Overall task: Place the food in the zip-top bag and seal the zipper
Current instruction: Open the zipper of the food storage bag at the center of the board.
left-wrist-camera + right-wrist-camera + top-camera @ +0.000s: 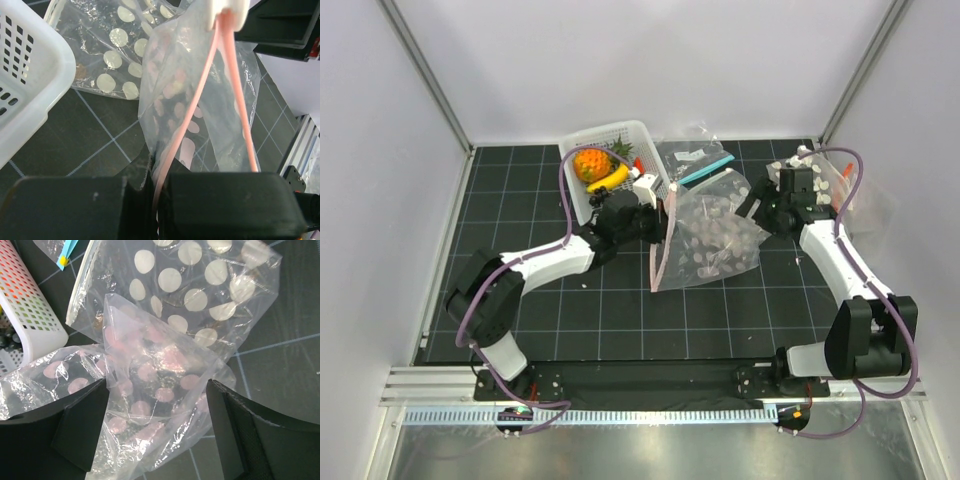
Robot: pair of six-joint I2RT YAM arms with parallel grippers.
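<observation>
The zip-top bag [715, 240] with pale pink dots hangs from my left gripper above the table's centre. Its pink zipper [657, 255] runs along its left edge. My left gripper [655, 222] is shut on the zipper, and in the left wrist view the pink zipper [172, 155] runs straight between the closed black fingers [220, 200]. My right gripper [758, 205] is open at the bag's far right corner. In the right wrist view the bag [150, 385] bulges between the spread fingers [240, 430]. The pineapple [590, 163], banana [608, 180] and red pepper [638, 166] lie in the white basket [620, 132].
A clear bag with a teal strip [705, 168] lies behind the zip-top bag. A white-dotted bag [200, 285] lies just beyond my right gripper and also shows under the right arm in the top view [790, 165]. The basket wall [30, 85] is close to the left gripper's left.
</observation>
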